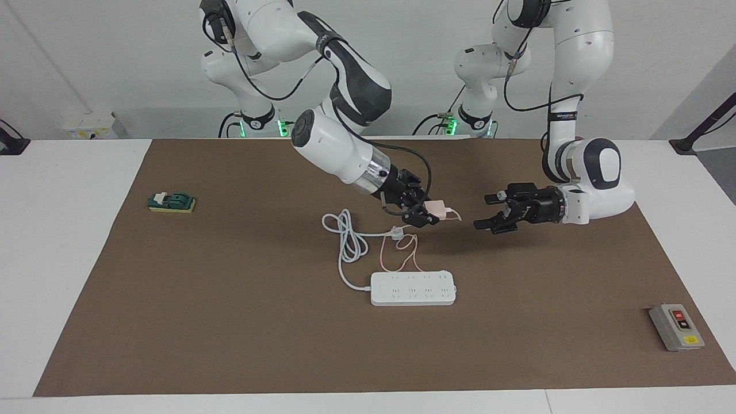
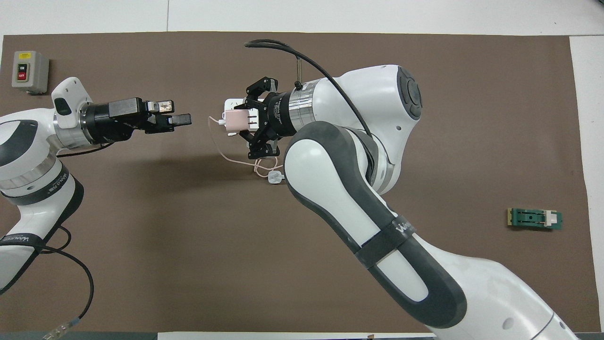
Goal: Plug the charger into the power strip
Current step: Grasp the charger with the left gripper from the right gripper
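My right gripper [image 1: 427, 213] [image 2: 249, 122] is shut on the charger [image 1: 437, 207] [image 2: 234, 121], a small pale-pink cube held up in the air. Its thin pink cable [image 1: 399, 253] trails down to the mat. My left gripper [image 1: 483, 212] [image 2: 177, 113] is open and hangs level with the charger, a short gap from it, pointing at it. The power strip [image 1: 413, 288], a long white bar, lies flat on the mat, farther from the robots than both grippers. In the overhead view only one end of the strip [image 2: 230, 101] shows past the right arm.
The strip's white cord [image 1: 345, 237] coils on the mat, ending in a white three-pin plug [image 1: 395, 232] [image 2: 274, 177]. A grey button box [image 1: 676, 326] [image 2: 29, 71] sits toward the left arm's end. A green block [image 1: 171, 202] [image 2: 534, 218] lies toward the right arm's end.
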Motion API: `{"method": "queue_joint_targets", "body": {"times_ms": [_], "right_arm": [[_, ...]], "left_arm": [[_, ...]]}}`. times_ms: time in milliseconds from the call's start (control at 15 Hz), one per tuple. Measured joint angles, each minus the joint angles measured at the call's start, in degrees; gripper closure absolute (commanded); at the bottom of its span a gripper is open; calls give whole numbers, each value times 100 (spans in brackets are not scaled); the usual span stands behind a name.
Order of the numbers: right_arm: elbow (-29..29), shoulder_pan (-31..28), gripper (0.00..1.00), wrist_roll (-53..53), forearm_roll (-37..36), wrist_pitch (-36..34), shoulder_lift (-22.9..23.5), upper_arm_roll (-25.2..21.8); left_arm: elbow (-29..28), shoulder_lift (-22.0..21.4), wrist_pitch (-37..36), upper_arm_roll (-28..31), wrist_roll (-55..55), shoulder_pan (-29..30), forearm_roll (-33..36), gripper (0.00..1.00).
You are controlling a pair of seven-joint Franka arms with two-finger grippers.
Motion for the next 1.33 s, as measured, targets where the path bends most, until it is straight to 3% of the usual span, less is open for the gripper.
{"method": "queue_joint_targets", "body": {"times_ms": [332,1329], "right_arm": [[167,62,100,173,3,49,129,-3],[247,31,100,227,17,-15,191,-49]], "left_arm": [[-7,74,145,-3,151,-399,-27,0],[-60,74,256,-45,153,-701,-361,0]]}}
